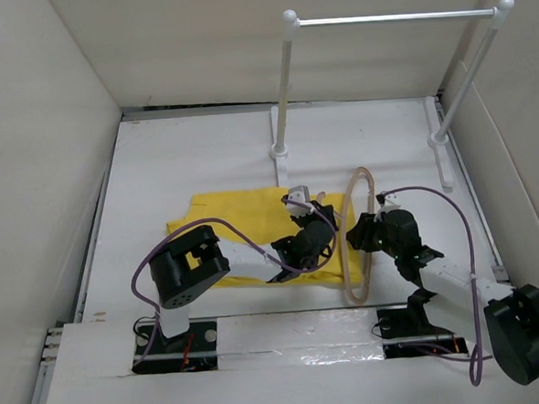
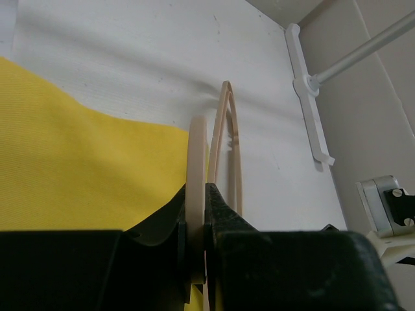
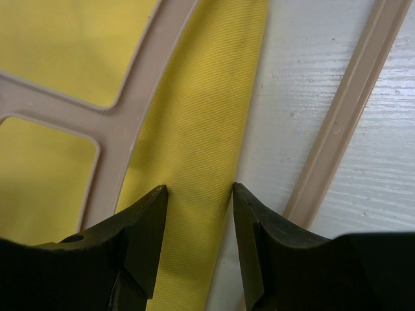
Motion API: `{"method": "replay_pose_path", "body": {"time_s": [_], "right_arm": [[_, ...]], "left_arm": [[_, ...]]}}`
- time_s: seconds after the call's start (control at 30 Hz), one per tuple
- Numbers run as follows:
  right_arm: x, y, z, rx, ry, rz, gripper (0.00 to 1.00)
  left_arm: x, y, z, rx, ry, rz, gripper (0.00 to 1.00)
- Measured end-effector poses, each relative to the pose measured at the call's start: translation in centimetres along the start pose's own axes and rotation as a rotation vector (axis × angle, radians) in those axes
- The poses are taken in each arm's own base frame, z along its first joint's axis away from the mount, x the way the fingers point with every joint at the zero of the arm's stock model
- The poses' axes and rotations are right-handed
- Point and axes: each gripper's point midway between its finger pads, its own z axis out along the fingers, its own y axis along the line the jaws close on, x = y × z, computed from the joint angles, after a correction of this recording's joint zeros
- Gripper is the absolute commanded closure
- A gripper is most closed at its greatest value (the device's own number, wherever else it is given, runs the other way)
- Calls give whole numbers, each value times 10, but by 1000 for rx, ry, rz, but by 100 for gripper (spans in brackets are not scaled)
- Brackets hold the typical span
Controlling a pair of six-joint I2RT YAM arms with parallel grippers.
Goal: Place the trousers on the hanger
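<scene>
The hanger (image 2: 198,149) is being held on edge, clamped tight in the left jaws. The trousers (image 3: 194,129), flat on the counter (image 1: 203,160), are being straddled at their short right-hand edge by the half-open, empty right jaws.

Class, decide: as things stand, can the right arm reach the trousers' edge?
Probably yes: the right gripper, jaws open, hangs just over the trousers edge, between two bars of the hanger; nothing covers it.
</scene>
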Motion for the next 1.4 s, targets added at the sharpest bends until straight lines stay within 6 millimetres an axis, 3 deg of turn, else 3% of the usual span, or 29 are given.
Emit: {"method": "replay_pose_path", "body": {"time_s": [0.07,0.1,0.17,0.2,0.23,0.43,0.63,0.77,0.97,1.13,1.4], "right_arm": [[6,-2,6,5,19,17,49],[9,-2,9,1,27,25,55],[9,0,16,-19,23,34,77],[11,2,19,-33,27,43,92],[11,4,22,-50,30,48,100],[6,15,23,-106,15,60,100],[-25,28,4,-157,-90,23,100],[-41,26,-8,-168,-140,19,100],[-62,7,-27,-108,-197,6,100],[-77,-27,-37,3,-247,24,100],[-57,-49,-23,44,-149,62,100]], "left_arm": [[-1,5,1,-6,-3,0,100],[-1,6,2,-6,-2,0,100],[-2,10,1,-7,-3,-1,100],[-3,13,1,-8,-6,0,100],[-5,17,-1,-8,-9,0,100],[-16,39,-12,-30,-23,17,100],[-41,59,-29,-56,-62,16,100],[-53,67,-35,-76,-87,22,100],[-61,85,-45,-112,-100,46,100],[-72,95,-55,-127,-106,91,100],[-80,96,-58,-106,-89,186,100]]}}
